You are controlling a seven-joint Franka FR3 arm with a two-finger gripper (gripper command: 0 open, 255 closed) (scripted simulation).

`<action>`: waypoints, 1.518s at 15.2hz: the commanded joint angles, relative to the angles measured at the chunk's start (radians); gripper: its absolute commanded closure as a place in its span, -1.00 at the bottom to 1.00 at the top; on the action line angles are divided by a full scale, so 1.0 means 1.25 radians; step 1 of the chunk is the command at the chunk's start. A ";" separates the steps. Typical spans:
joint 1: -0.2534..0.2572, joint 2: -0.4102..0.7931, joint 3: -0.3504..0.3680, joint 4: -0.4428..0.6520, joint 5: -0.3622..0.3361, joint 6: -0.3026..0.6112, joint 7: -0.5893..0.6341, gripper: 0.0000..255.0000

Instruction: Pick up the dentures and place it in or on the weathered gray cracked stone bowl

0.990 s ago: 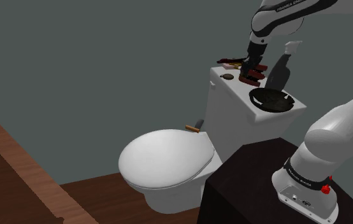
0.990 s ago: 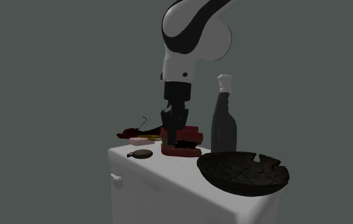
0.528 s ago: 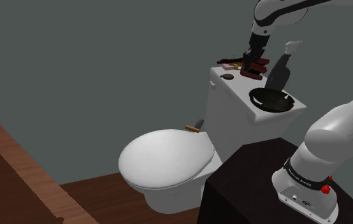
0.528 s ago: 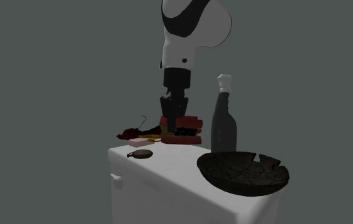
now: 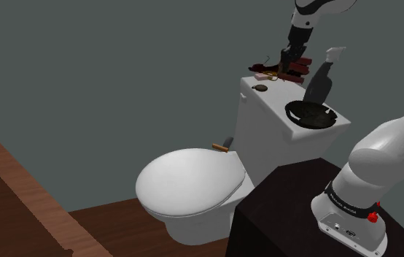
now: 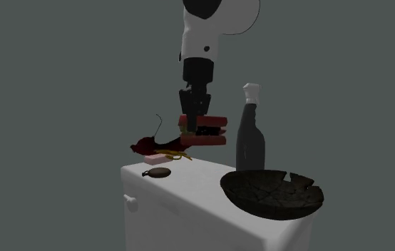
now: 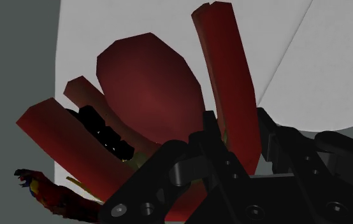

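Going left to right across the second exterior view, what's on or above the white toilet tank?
Dark red figure with a curled tail → red dentures clasped in the black gripper → dark bottle with a white cap. The small dark disc and cracked grey bowl sit on the lid too.

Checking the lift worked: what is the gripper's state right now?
Gripper: shut on the dentures, held above the toilet tank.

Below the claw [image 6: 193, 125]: open air is seen between the clasped dentures [image 6: 206, 131] and the tank lid [image 6: 189, 187].
Beside the claw: an upright spray bottle [image 6: 250, 139] is found close.
Stand-side of the claw: the bowl [image 6: 273, 194] is uncovered from above.
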 commanded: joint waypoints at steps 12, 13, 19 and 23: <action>-0.007 -0.190 0.064 -0.078 -0.018 -0.112 0.065 1.00; -0.008 -0.221 0.074 -0.099 -0.018 -0.123 0.075 1.00; -0.012 -0.407 0.140 -0.204 0.001 -0.208 0.132 1.00; -0.007 -0.543 0.192 -0.259 0.033 -0.291 0.174 1.00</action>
